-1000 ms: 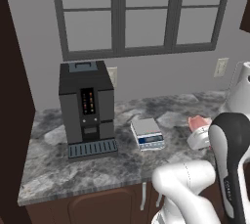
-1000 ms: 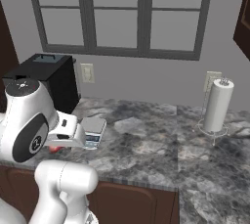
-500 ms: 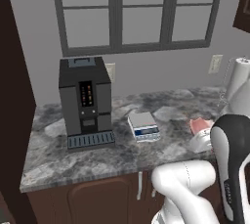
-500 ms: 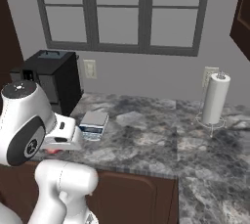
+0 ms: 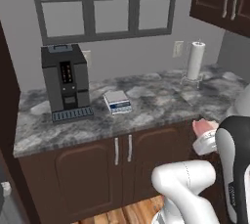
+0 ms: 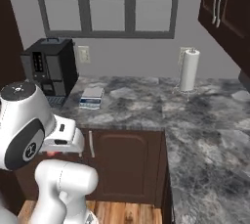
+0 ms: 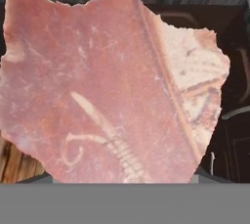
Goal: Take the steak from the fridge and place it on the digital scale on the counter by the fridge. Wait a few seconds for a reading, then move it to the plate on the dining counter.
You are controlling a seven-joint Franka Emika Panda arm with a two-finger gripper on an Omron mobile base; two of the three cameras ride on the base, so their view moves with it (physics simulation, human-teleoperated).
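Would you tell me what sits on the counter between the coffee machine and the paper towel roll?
The digital scale lies between the coffee machine and the paper towel roll, near the machine; the rest is bare counter, seen in the left base view.

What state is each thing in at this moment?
steak: held in the gripper, off the counter.
digital scale: flat on the counter, nothing on it.
coffee machine: upright, left of the scale.
paper towel roll: upright on its holder.
cabinet doors: shut.
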